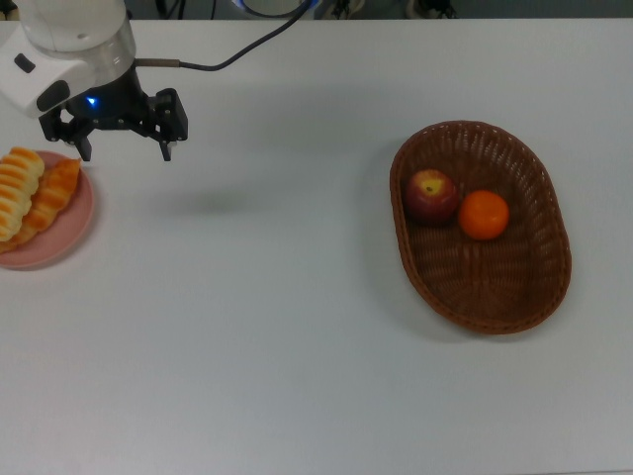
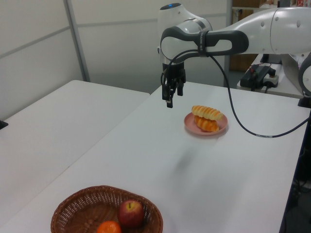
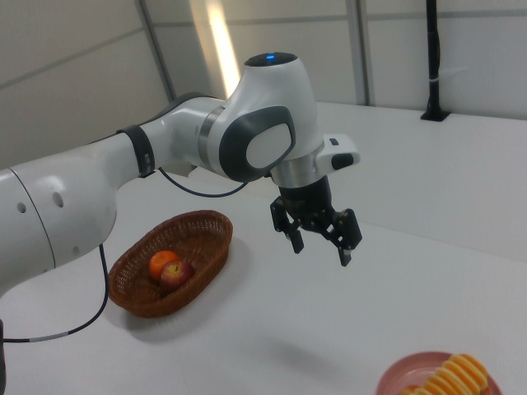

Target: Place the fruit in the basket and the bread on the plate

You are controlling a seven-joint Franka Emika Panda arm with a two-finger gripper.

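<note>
A dark red apple (image 1: 431,194) and an orange (image 1: 484,215) lie side by side inside the brown wicker basket (image 1: 524,292) on the top view's right; the apple (image 2: 130,213), the orange (image 2: 108,227) and the basket (image 2: 73,210) also show in the left view. Two golden pastries, a ribbed loaf (image 1: 17,188) and a braided piece (image 1: 51,199), rest on the pink plate (image 1: 61,238) at the top view's left edge. My gripper (image 1: 125,150) hangs open and empty above the table, just beside the plate. In the right view the gripper (image 3: 322,247) holds nothing.
A black cable (image 2: 238,121) loops from the arm down across the white table. A second white table (image 2: 53,116) stands beside this one in the left view. Equipment (image 2: 257,75) sits behind the arm.
</note>
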